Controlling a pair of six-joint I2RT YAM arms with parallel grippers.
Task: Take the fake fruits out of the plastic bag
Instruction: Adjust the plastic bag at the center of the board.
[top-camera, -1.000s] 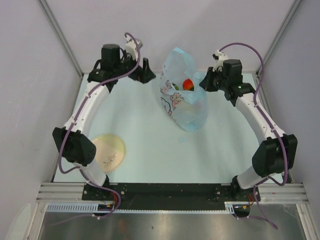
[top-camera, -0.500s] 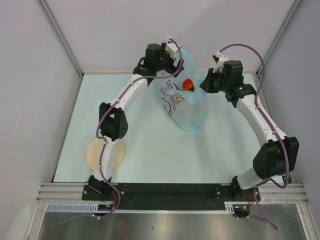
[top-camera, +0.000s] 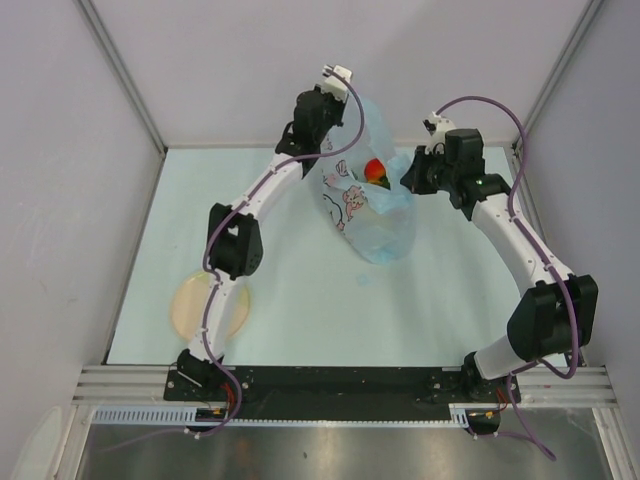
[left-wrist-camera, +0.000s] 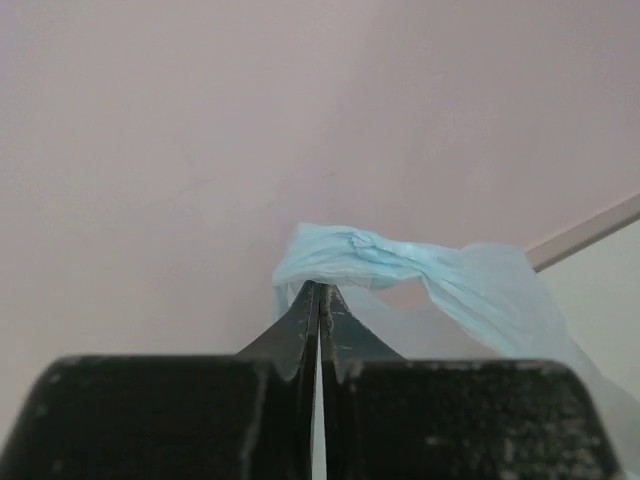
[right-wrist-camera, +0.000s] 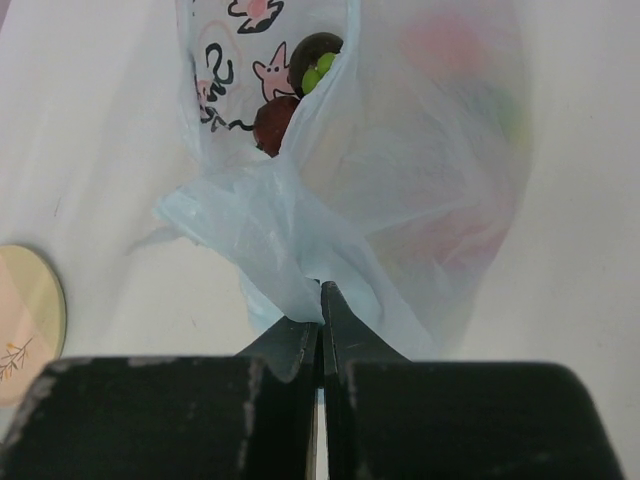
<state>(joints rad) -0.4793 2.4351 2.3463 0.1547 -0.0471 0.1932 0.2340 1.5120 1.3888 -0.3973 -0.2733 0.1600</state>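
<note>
Your left arm (top-camera: 268, 182): stretched far across, wrist high, jaws pinched on the plastic bag (top-camera: 385, 225).
Your right arm (top-camera: 520, 240): bowed inward, jaws pinched on the same bag.

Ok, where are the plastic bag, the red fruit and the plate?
plastic bag (top-camera: 378, 228), top view, on its crinkled lower body.
red fruit (top-camera: 376, 170), top view, on its top, inside the bag's mouth.
plate (top-camera: 186, 306), top view, on its bare left part.

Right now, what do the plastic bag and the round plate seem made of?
The plastic bag: thin, soft plastic film, light blue and translucent, crinkled and bunched into folds. The plate: beige, smooth, fairly matte rigid disc; ceramic or melamine, cannot tell.
</note>
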